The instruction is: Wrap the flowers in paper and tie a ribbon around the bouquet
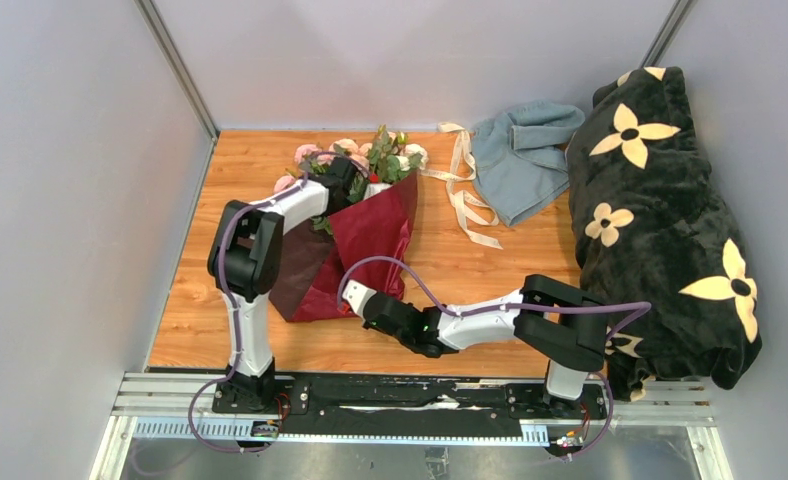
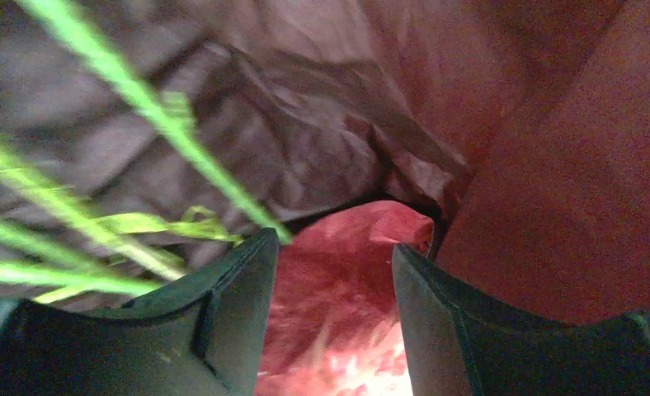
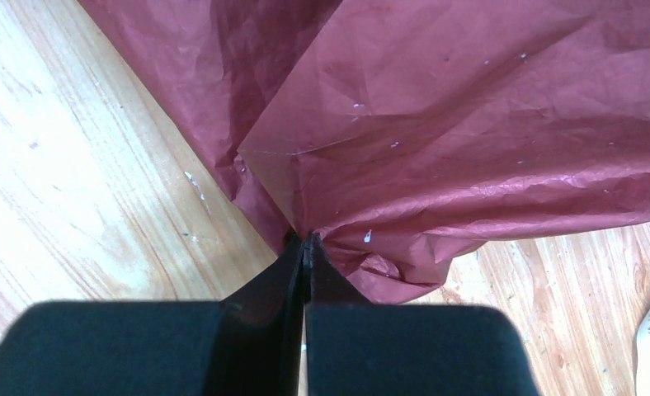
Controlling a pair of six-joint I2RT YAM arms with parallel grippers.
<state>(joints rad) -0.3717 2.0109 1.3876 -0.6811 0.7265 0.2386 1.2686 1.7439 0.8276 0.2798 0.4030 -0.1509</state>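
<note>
The flowers (image 1: 355, 152), pink and cream roses with leaves, lie at the back of the table with the dark red paper (image 1: 375, 235) folded over their stems as a loose cone. My left gripper (image 1: 348, 180) sits at the cone's wide mouth. In the left wrist view it (image 2: 334, 241) is open, with a fold of paper (image 2: 346, 272) in the gap and green stems (image 2: 165, 115) to its left. My right gripper (image 1: 355, 297) is at the cone's near edge. It (image 3: 305, 239) is shut on a bunched pinch of paper (image 3: 470, 124). The cream ribbon (image 1: 467, 200) lies loose right of the bouquet.
A grey-blue cloth (image 1: 520, 155) lies at the back right, partly over the ribbon's end. A large black blanket with cream flower shapes (image 1: 660, 220) fills the right side. The wooden table (image 1: 470, 270) is walled by grey panels on both sides and behind.
</note>
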